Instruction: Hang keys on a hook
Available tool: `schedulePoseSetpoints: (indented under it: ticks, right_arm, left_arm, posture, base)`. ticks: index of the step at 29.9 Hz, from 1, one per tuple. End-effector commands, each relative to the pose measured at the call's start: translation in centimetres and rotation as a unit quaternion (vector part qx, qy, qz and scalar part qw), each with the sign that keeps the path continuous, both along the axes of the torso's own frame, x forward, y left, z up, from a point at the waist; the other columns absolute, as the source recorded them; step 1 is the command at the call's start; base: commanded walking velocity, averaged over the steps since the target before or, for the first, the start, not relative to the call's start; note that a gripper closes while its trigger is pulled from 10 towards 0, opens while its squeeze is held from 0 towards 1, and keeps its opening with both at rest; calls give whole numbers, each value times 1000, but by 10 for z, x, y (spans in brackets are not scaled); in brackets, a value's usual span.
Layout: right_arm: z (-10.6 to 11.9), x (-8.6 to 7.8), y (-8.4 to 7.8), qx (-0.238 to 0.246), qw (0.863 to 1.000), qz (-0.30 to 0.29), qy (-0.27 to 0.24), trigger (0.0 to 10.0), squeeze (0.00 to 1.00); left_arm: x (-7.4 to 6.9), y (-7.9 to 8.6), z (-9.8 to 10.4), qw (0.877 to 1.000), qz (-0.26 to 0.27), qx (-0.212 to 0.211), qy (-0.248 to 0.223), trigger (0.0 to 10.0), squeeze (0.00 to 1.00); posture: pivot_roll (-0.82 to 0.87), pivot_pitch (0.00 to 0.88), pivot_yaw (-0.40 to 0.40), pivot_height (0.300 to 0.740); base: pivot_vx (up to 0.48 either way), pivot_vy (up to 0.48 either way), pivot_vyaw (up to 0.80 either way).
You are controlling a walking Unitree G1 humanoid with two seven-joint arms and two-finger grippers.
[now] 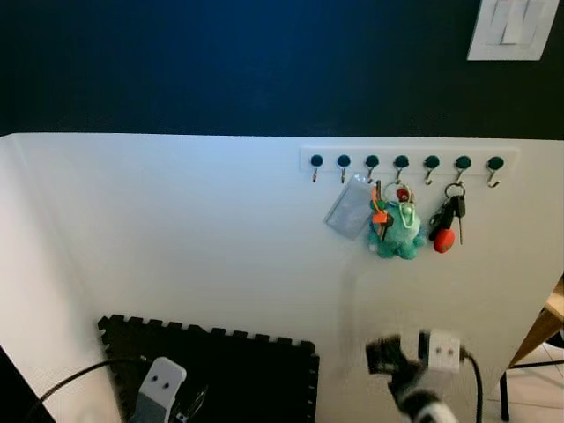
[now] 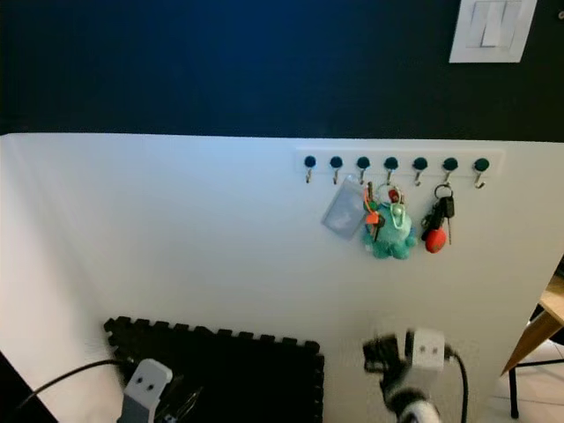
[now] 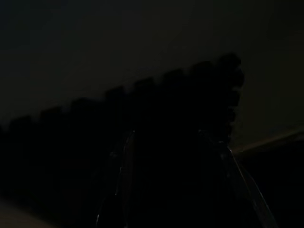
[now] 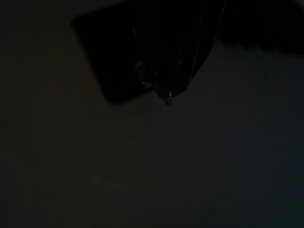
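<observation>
White wall panel (image 1: 176, 247) fills the scene; nearest, both arms hang low, the right gripper holding keys and the left gripper too unclear to judge finger state. Farther, right of centre, other keys (image 1: 448, 225) hang on the hook rail (image 1: 405, 160), but placement is not yet complete.

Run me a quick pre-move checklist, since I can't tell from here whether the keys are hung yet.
1. Hook rack in sight: ok, on the white wall.
2. Free hooks: ok, the two leftmost and the rightmost look bare.
3. Keys already hanging: ok, a teal plush keychain and a red-tagged key bunch hang mid-rack.
4. Clear card holder hanging: ok.
5. Right pincer holding keys: ok, a dark key fob.
6. Left pincer: cannot tell, low over the black foam mat.
</observation>
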State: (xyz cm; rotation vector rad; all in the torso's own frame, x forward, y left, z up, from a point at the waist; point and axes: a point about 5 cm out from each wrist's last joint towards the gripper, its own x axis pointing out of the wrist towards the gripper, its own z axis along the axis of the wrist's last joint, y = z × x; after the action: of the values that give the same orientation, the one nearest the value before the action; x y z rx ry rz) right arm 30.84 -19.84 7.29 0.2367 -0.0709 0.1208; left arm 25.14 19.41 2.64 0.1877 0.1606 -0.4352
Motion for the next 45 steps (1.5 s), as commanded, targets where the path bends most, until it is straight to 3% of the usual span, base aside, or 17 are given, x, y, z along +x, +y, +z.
schedulePoseSetpoints:
  ticks: [1,6,12,18,23,24,26,30,35,40,45]
  right_arm:
    - [16,8,12,-16,999,36,-29,10000,0]
    - [39,14,31,-66,992,88,-63,10000,0]
    - [58,19,45,-103,986,93,-93,10000,0]
    - [87,19,67,-102,978,87,-157,10000,0]
    - [109,23,76,-82,974,82,-194,10000,0]
    - [128,27,82,-92,968,83,-219,10000,0]
    - [141,31,85,-117,962,78,-233,10000,0]
    - [152,32,86,-165,950,61,-257,10000,0]
    - [160,32,87,-226,934,34,-275,10000,0]
    - [163,29,93,-312,903,14,-295,10000,0]
    - [162,27,96,-335,891,12,-306,10000,0]
  left_arm:
    - [5,2,7,1000,-9,2,-6,10000,0]
    - [5,-6,14,999,-44,-15,-6,10000,0]
    - [7,-14,23,997,-74,-25,-16,10000,0]
    - [9,-25,33,992,-122,-28,-21,10000,0]
    - [13,-29,42,990,-137,-32,-30,10000,0]
    - [17,-33,50,987,-149,-35,-39,10000,0]
    - [19,-37,56,985,-162,-37,-44,10000,0]
    - [21,-41,63,982,-175,-39,-52,10000,0]
    - [22,-45,71,980,-187,-46,-58,10000,0]
    - [21,-51,78,977,-200,-51,-60,10000,0]
    - [21,-53,81,976,-204,-53,-62,10000,0]
  posture:
    - [77,5,28,740]
    - [76,4,28,740]
    - [76,5,30,740]
    - [78,0,32,740]
    - [77,2,35,740]
    - [76,4,35,740]
    - [76,5,35,740]
    - [77,2,33,740]
    - [77,0,29,740]
    - [74,0,30,740]
    - [75,0,29,740]
  base:
    - [0,0,0]
    - [0,0,0]
    - [0,0,0]
    - [0,0,0]
    - [0,0,0]
    - [0,0,0]
    - [0,0,0]
    - [0,0,0]
    - [0,0,0]
    - [0,0,0]
    - [0,0,0]
